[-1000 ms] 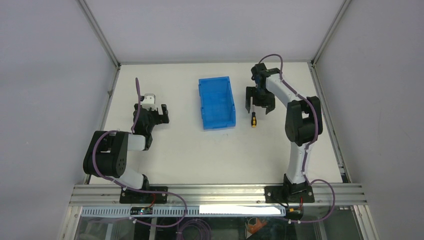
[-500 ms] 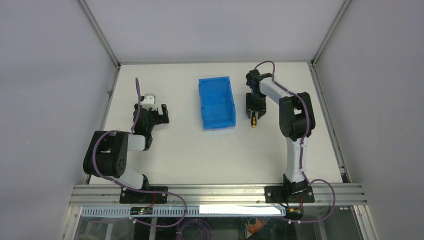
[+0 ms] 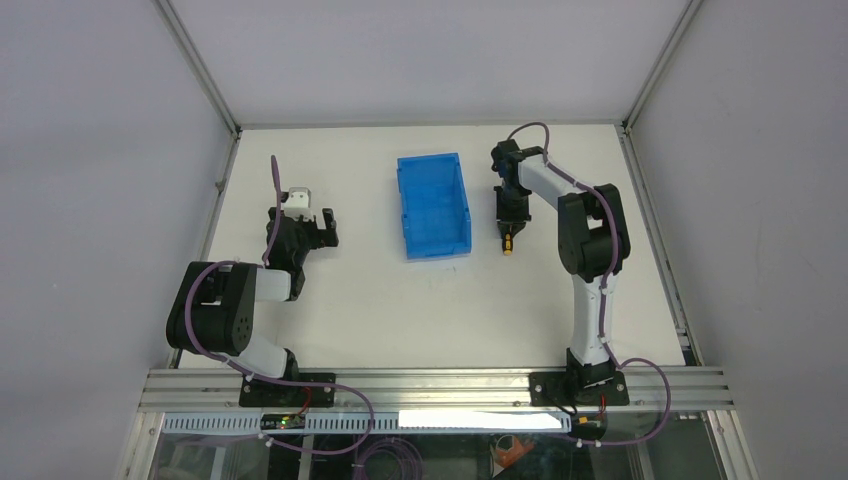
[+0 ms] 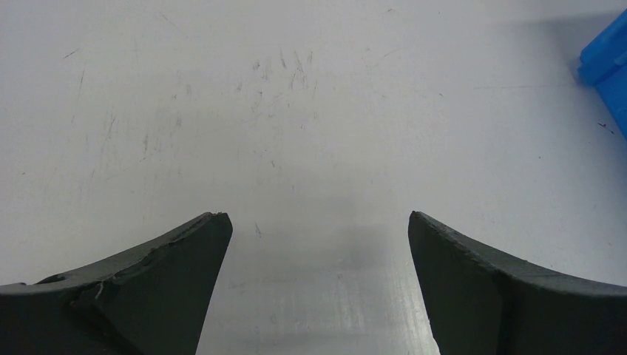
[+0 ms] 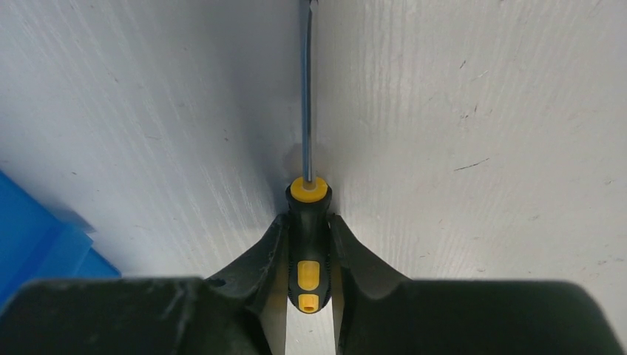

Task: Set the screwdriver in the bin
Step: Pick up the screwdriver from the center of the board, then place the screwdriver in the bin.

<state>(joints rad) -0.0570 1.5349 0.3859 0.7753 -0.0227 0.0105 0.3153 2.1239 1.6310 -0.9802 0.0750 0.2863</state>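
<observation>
The screwdriver [image 5: 308,255] lies flat on the white table just right of the blue bin [image 3: 433,200], its yellow-and-black handle end [image 3: 507,246] pointing toward the near edge. My right gripper [image 5: 308,219] is shut on the black handle, with a finger pressed against each side. The thin shaft [image 5: 306,111] runs straight ahead past the fingertips. In the top view the right gripper [image 3: 509,222] sits low over the tool. The bin stands empty, and a corner [image 5: 37,237] of it shows at the left. My left gripper [image 4: 318,222] is open over bare table, far left of the bin [image 4: 610,66].
The small white piece at the left gripper [image 3: 318,228] is part of the arm. Grey enclosure walls and metal rails [image 3: 650,230] bound the table on three sides. The aluminium base rail [image 3: 430,385] runs along the near edge.
My right gripper has come down over the screwdriver and its jaws have closed from wide open onto the handle. The left arm and the bin have not moved.
</observation>
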